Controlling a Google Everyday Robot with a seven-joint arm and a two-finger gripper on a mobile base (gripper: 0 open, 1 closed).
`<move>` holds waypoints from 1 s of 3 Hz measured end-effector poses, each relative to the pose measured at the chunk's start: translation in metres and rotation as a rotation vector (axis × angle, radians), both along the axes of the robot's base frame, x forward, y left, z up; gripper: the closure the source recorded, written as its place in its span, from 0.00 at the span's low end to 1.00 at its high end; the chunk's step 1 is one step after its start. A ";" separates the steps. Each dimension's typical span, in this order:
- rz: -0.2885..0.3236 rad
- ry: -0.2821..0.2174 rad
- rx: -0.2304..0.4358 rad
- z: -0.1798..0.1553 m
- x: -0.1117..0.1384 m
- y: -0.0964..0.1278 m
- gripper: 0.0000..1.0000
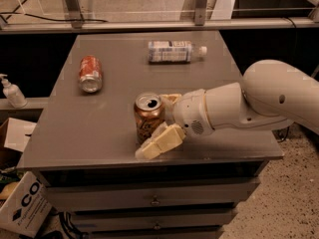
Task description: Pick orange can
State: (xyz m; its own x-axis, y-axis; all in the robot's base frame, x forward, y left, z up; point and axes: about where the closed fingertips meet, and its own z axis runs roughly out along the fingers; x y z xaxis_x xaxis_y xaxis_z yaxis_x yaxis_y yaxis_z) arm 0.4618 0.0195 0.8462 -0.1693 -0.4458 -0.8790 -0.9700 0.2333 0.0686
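Observation:
The orange can (148, 116) stands upright near the front middle of the grey table (84, 128); it is copper-orange with dark script and a silver top. My gripper (154, 125) reaches in from the right on a white arm (259, 101). It is open, with one cream finger (160, 142) in front of the can's base and the other finger (172, 99) behind its right side. The can sits between the fingers, which stand close to it.
A redder can (90, 73) lies on its side at the table's left rear. A clear white-labelled bottle (174, 51) lies at the back middle. A pump bottle (11, 91) and a cardboard box (25, 203) are left of the table.

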 end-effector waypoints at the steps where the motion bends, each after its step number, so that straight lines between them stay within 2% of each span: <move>1: 0.037 -0.003 0.053 -0.002 -0.002 0.026 0.18; 2: 0.040 -0.002 0.101 -0.009 -0.008 0.037 0.41; 3: 0.033 -0.001 0.123 -0.010 -0.010 0.038 0.64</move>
State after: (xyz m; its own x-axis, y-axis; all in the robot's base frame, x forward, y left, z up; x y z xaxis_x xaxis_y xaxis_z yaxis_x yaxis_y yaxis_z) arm 0.4522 0.0571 0.8358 -0.1560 -0.3395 -0.9276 -0.9770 0.1915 0.0942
